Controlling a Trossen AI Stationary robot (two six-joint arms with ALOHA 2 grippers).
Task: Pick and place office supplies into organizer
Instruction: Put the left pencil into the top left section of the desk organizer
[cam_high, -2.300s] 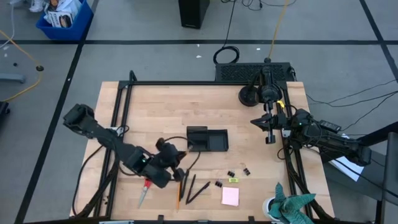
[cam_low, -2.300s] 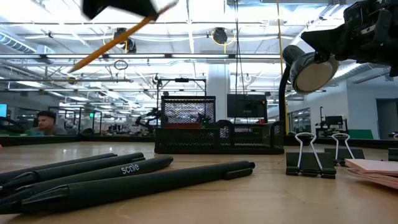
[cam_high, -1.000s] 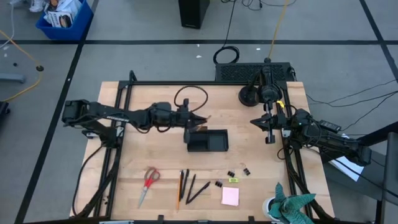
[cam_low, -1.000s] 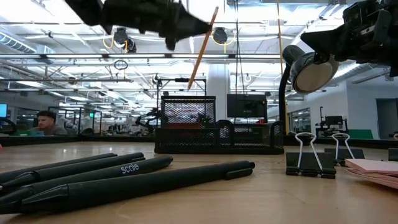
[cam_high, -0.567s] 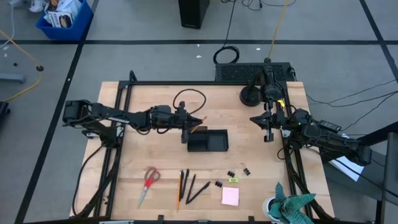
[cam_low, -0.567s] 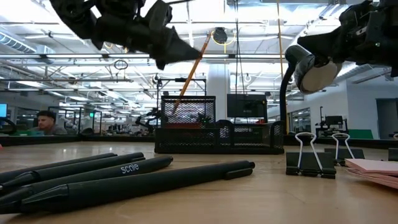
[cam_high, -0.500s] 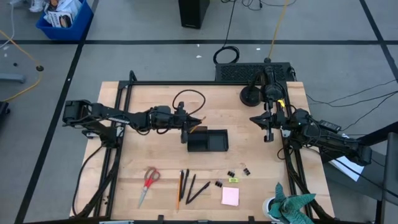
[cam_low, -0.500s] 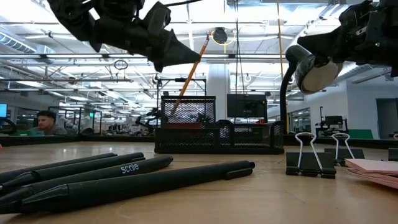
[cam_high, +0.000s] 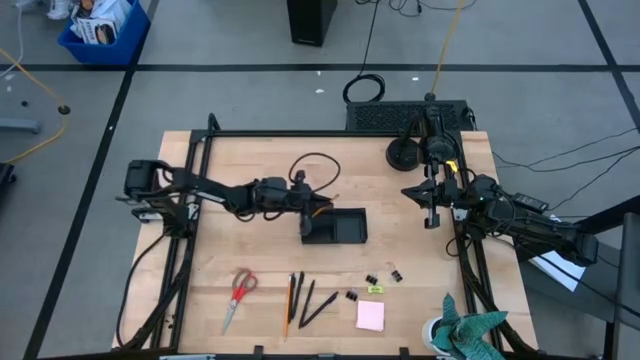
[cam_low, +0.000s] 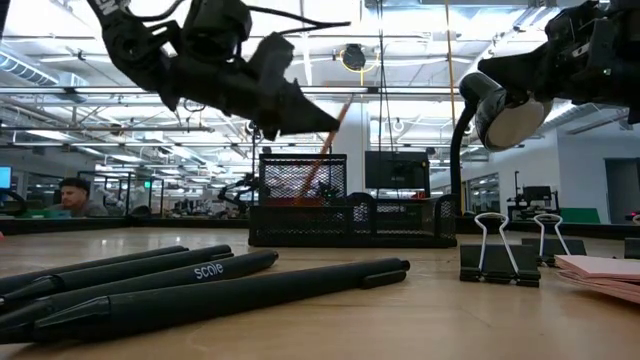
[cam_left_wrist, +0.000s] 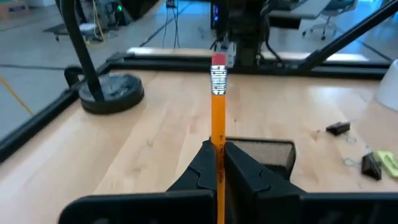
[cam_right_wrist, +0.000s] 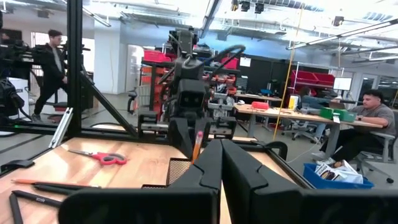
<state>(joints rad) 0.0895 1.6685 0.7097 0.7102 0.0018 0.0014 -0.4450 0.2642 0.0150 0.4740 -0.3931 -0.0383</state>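
Note:
My left gripper (cam_high: 316, 205) (cam_low: 325, 122) hovers over the left end of the black mesh organizer (cam_high: 334, 226) (cam_low: 350, 205) and is shut on an orange pencil (cam_low: 325, 150) (cam_left_wrist: 218, 118). My right gripper (cam_high: 432, 207) (cam_right_wrist: 222, 163) waits shut near the table's right edge, touching nothing. On the near part of the table lie red-handled scissors (cam_high: 238, 294), another pencil (cam_high: 288, 305), black pens (cam_high: 312, 302) (cam_low: 200, 285), binder clips (cam_high: 384, 277) (cam_low: 500, 262), a yellow pad (cam_high: 374, 290) and a pink pad (cam_high: 370, 316). My left gripper pinches the pencil's shaft (cam_left_wrist: 218, 155) between its two fingers (cam_left_wrist: 205, 163), reaching from the table's left and slanting down. The pencil lies across the fingers, tilted and lifted. Its eraser end (cam_left_wrist: 218, 61) stands clear of them and its lower end (cam_low: 308, 188) dips at the organizer's tall mesh section.
A black lamp base (cam_high: 400, 154) and its stem stand at the far right near my right arm. A teal cloth (cam_high: 470, 330) sits at the near right corner. Black frame rails (cam_high: 190, 200) run along both sides. Bare wood lies between the organizer and the supplies.
My left gripper has moved toward the table's far side and down over the organizer's left end, staying shut on the pencil. The pencil has come down with it, its lower end now sinking at the tall mesh section. My right arm has kept still.

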